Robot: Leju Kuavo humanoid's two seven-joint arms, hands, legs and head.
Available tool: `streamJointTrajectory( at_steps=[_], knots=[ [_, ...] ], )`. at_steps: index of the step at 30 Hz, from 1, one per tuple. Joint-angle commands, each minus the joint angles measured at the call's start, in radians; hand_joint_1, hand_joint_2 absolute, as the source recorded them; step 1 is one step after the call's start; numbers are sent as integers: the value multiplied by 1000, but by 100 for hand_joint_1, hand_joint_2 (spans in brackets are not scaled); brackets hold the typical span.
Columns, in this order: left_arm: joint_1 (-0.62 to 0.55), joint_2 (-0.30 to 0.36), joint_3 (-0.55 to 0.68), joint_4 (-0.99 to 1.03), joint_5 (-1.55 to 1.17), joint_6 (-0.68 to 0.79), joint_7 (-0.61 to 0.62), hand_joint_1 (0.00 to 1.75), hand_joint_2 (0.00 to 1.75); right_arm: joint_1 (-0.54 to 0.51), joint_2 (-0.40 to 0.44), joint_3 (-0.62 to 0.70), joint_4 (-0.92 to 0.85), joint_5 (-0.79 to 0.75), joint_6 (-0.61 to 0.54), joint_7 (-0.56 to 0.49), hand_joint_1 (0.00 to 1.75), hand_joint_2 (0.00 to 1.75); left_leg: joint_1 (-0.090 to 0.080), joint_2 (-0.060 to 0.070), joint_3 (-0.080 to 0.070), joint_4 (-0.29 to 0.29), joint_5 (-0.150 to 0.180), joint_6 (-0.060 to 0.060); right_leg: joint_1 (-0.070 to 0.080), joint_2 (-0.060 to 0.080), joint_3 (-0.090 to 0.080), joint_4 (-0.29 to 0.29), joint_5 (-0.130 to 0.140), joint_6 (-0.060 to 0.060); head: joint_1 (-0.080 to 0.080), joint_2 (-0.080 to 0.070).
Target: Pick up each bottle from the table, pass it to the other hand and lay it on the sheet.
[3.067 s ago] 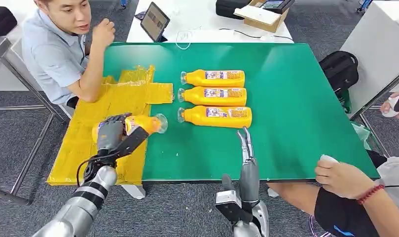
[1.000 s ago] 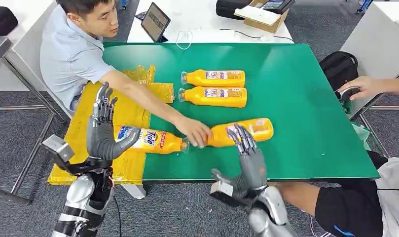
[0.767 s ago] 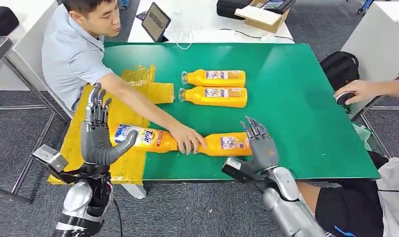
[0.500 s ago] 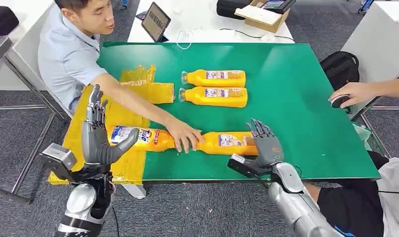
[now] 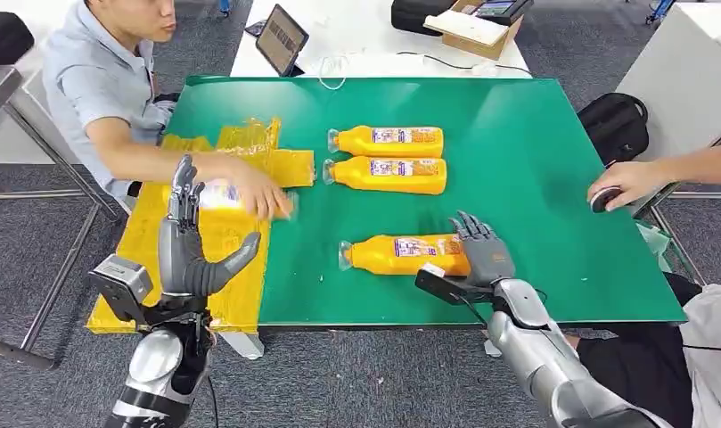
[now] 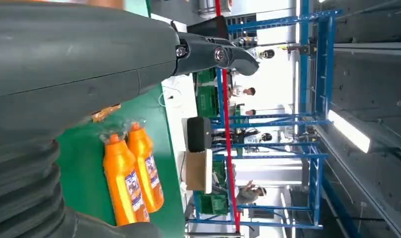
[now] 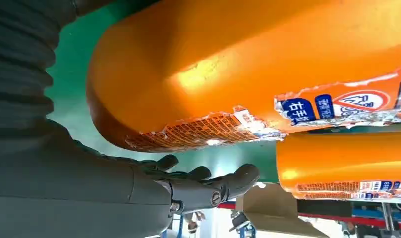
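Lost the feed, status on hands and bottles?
Left hand open over sheet. Right hand open at near bottle. Person's hand on sheeted bottle.

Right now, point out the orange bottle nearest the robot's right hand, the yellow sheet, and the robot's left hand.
orange plastic bottle lying nearest the right hand (image 5: 401,253), head view, on its label, mid-body.
yellow crinkled sheet (image 5: 143,259), head view, on a bare part by the table edge.
left hand (image 5: 187,259), head view, on the palm.
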Motion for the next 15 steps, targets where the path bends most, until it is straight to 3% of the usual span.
streamJointTrajectory(
  at_steps=[1, 9, 12, 13, 14, 15],
  knots=[
    [-41, 11, -22, 68, 5, 4, 5, 0, 175, -53, 16, 21, 118, -9, 25, -5, 0, 175, 0, 0, 3, 0, -1, -1, 1, 0, 3, 0, -1, -2, 0, 0],
    [-41, 11, -22, 68, 5, 4, 5, 0, 175, -53, 16, 21, 118, -9, 25, -5, 0, 175, 1, 0, 4, 0, -2, -1, 1, 0, 4, 0, -2, -2, 0, 0],
    [-55, 7, -28, 97, 14, 4, 6, 0, 175, -81, 33, 16, 142, -39, 74, -43, 0, 175, 1, 0, 4, 0, -2, -1, 1, 0, 4, 0, -2, -2, 0, 0],
    [-57, 5, -29, 102, 17, 4, 5, 0, 175, -86, 36, 21, 148, -41, 89, -50, 21, 175, 1, 0, 3, 0, -1, -1, 1, 0, 3, -1, -1, -2, 0, 0],
    [-58, 6, -27, 108, 22, 6, 2, 0, 175, -78, 42, 34, 155, -39, 105, -66, 166, 175, 1, 0, 4, 0, -2, -1, 1, 0, 4, 0, -2, -2, 0, 0],
    [-20, 27, -30, 82, 66, -49, 29, 0, 175, -12, 40, 11, 141, -88, 165, -127, 175, 175, 1, 0, 3, 0, -1, -1, 1, 1, 3, 0, -1, -2, 0, 0]
  ],
)
